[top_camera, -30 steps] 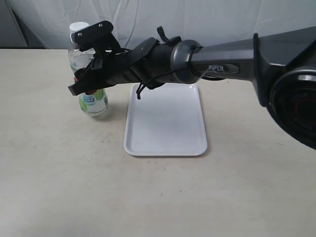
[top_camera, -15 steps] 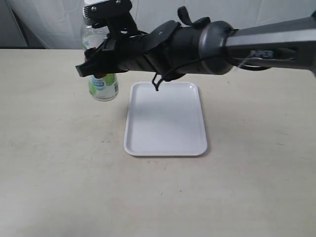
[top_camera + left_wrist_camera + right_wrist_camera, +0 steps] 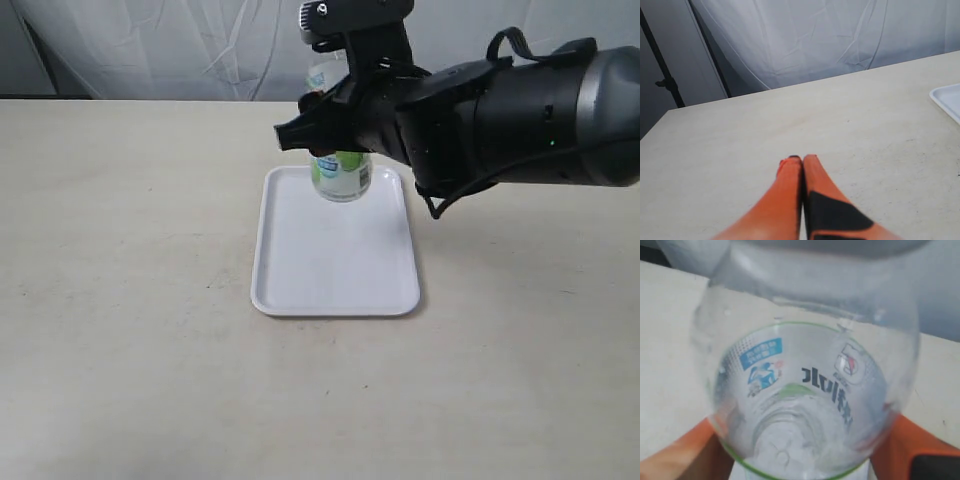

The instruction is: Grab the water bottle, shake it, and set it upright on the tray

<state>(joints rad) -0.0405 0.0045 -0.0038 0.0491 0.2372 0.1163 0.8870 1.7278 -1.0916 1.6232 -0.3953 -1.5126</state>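
Start left of the tray: your left pincer (image 3: pixel 801 161) is held well above the bare beige surface (image 3: pixel 740 130). Its two orange fingers (image 3: pixel 790 172) are pressed together, tip to tip, with nothing between them. Its wrist view catches only one rounded corner of the white tray (image 3: pixel 949 98) at the edge. A wrinkled white cloth backdrop (image 3: pixel 815 40) hangs beyond the surface's far edge. You will not find this arm in the exterior view.

Move on to the tray (image 3: pixel 335 265) itself. It lies flat on the surface (image 3: pixel 120 300), with its long side running away from the camera. The water bottle (image 3: pixel 340 176) is over the tray's far end, roughly upright, and its green-and-white label shows below the gripping fingers. You cannot tell from these views whether its base touches the tray or hangs just above it. The cap is hidden behind the black housing on top of the arm.

Your right pincer (image 3: pixel 318 122) is clamped on the bottle's body. In its wrist view the clear upper part and label of the bottle (image 3: pixel 805 385) fill the frame, and an orange finger (image 3: pixel 685 455) presses against each side. The dark right arm (image 3: pixel 520 125) comes in from the right of the tray, passing above the surface.
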